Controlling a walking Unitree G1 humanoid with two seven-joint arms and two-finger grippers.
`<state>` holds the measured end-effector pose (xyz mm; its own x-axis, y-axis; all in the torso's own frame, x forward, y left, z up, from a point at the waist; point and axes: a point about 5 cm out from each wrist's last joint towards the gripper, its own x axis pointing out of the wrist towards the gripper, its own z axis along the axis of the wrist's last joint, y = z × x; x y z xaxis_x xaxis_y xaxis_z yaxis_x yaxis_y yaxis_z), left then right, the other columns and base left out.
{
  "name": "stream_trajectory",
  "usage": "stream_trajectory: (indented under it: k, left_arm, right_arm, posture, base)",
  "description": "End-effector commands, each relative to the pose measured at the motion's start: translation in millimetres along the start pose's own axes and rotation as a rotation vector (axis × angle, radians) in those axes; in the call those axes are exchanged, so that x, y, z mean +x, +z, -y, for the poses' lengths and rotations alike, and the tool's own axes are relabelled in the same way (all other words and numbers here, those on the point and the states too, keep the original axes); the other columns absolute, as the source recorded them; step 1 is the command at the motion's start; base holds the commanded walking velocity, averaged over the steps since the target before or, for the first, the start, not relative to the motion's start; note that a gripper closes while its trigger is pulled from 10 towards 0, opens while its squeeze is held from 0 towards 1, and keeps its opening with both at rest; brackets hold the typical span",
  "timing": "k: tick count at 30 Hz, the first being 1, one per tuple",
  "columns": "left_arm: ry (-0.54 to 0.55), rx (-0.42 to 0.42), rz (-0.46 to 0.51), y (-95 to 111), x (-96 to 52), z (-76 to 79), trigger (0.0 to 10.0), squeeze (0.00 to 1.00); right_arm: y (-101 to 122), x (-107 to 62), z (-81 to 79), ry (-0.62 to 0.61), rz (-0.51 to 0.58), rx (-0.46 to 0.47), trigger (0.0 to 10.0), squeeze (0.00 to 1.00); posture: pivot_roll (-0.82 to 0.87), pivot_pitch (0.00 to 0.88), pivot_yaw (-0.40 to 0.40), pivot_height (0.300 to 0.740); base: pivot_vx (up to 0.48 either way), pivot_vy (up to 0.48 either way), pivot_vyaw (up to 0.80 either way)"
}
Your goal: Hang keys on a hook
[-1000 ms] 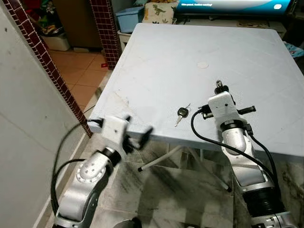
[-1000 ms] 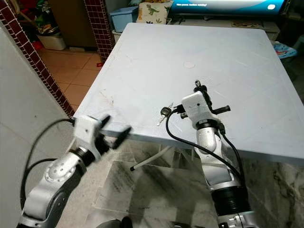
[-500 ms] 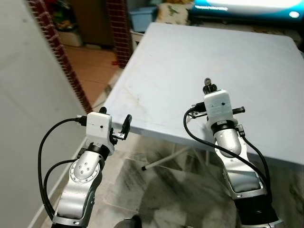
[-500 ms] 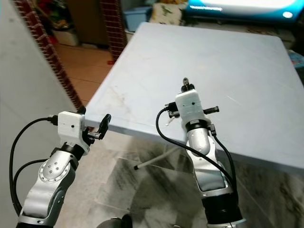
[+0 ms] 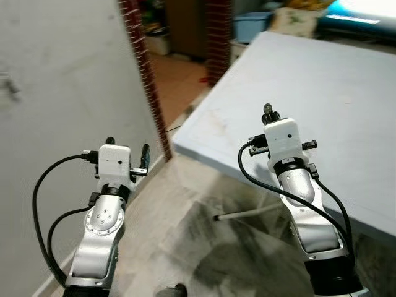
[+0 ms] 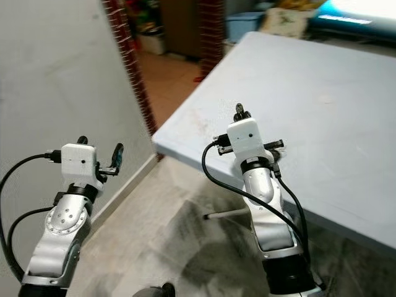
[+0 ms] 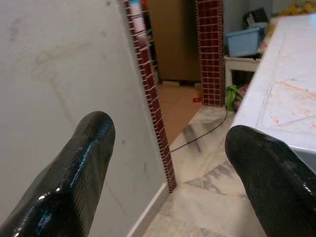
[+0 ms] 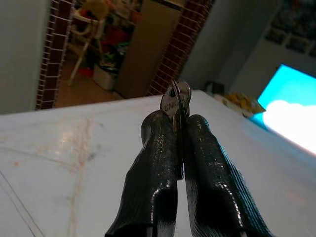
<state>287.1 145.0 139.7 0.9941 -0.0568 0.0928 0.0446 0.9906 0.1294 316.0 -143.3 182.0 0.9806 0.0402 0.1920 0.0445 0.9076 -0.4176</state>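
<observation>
Right gripper (image 8: pixel 180 131) has its fingers pinched tight on the keys (image 8: pixel 177 100), held up mid-frame over the near corner of the pale blue table (image 5: pixel 346 93), while the left gripper (image 5: pixel 127 150) sits spread wide at lower left beside the grey wall (image 5: pixel 62 80).

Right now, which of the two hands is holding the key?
The right hand, over the white table: its fingers are shut on the key. The left hand, near the grey wall, is open and empty.

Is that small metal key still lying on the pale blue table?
No, the small silver key is pinched between the right gripper's shut black fingers, above the pale blue table.
</observation>
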Motion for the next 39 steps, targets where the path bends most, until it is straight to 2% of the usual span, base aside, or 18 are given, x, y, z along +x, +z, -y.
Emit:
stream_trajectory:
  k: [1, 7, 21, 39]
  left_arm:
    - [0.047, 0.027, -0.004, -2, -0.2, -11.7, 10.0, 0.0]
    - [0.092, 0.04, -0.012, -5, 0.6, -14.9, 10.0, 0.0]
    - [0.097, 0.026, -0.007, -5, 2.0, -12.8, 10.0, 0.0]
    - [0.05, -0.009, -0.023, -6, 3.5, -8.3, 10.0, 0.0]
  right_arm:
    - [9, 1.3, -4.8, 0.013, 0.027, 0.026, 10.0, 0.0]
    - [10, 0.5, -6.9, 0.025, 0.025, 0.028, 10.0, 0.0]
    - [14, 1.8, -12.3, 0.058, 0.039, 0.039, 10.0, 0.0]
    - [14, 0.9, -17.5, 0.096, 0.036, 0.05, 10.0, 0.0]
  posture:
    - [-0.04, 0.09, 0.048, 0.74]
    - [-0.04, 0.092, 0.048, 0.74]
    - [-0.04, 0.097, 0.042, 0.74]
    - [-0.04, 0.098, 0.041, 0.74]
  base:
    - [0.0, 0.0, 0.8]
    - [0.0, 0.0, 0.8]
    - [0.0, 0.0, 0.8]
    - [0.0, 0.0, 0.79]
